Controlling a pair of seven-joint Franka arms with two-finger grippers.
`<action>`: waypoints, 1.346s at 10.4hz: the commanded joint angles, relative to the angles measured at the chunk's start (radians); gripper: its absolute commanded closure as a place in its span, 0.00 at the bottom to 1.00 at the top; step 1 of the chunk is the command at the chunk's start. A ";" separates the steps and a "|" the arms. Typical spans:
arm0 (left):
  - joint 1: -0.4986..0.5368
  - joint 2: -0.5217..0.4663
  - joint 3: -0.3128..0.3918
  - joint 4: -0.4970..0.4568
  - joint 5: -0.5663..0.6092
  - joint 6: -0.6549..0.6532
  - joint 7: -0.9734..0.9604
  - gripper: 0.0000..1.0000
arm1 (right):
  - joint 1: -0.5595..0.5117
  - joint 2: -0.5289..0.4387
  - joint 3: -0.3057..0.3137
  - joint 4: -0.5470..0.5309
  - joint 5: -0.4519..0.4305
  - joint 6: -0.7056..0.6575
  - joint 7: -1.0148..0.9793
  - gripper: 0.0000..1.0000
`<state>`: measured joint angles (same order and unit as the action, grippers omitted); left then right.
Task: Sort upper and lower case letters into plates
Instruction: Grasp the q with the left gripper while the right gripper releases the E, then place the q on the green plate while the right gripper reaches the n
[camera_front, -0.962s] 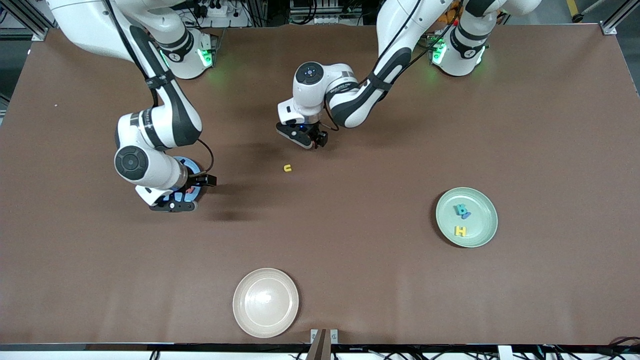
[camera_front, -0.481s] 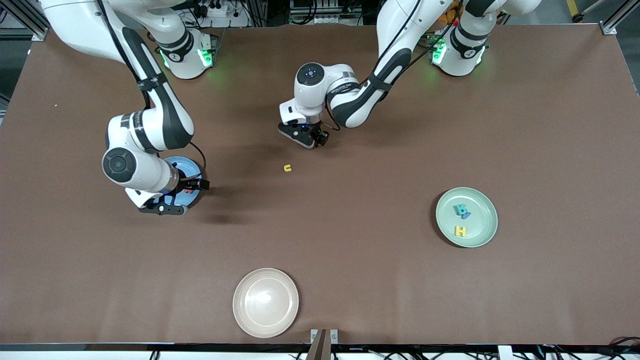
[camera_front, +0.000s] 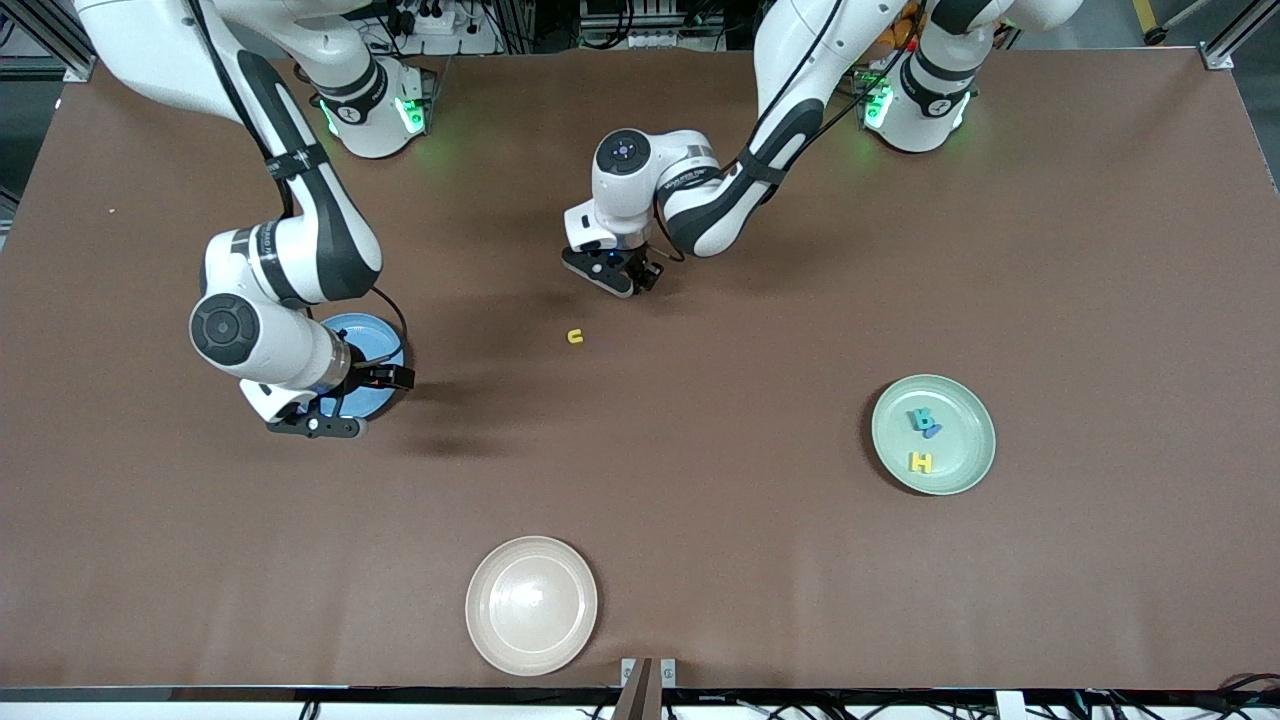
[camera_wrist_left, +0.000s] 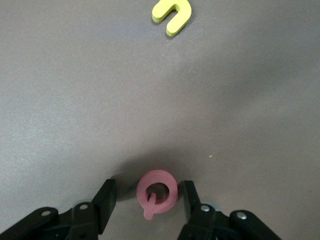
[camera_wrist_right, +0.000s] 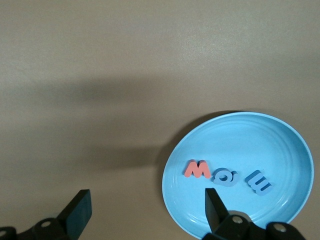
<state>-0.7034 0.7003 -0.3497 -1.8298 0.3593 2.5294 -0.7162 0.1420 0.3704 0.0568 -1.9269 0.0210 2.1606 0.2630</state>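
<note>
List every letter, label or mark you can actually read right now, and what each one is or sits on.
"Q": pink letter on the table between the left gripper's open jaws.
"u": yellow letter on the table.
"H": yellow letter in the green plate.
"B": teal letter in the green plate.
"w", "a", "m": red letter and two blue letters in the blue plate, below the open right gripper.
Arm labels: unreadable.
</note>
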 joint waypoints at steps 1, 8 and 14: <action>-0.005 -0.002 0.005 0.004 -0.017 -0.015 -0.008 0.49 | -0.001 -0.008 0.006 0.008 0.013 -0.037 0.010 0.00; 0.213 -0.091 -0.103 0.004 -0.026 -0.164 -0.108 1.00 | 0.066 0.011 0.041 0.063 0.059 -0.081 0.259 0.00; 0.629 -0.200 -0.107 0.004 -0.028 -0.368 0.047 1.00 | 0.321 0.102 0.046 0.091 0.059 0.071 0.885 0.00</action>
<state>-0.1571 0.5196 -0.4396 -1.8023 0.3466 2.1732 -0.7011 0.4160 0.4258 0.1037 -1.8619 0.0728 2.1964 1.0072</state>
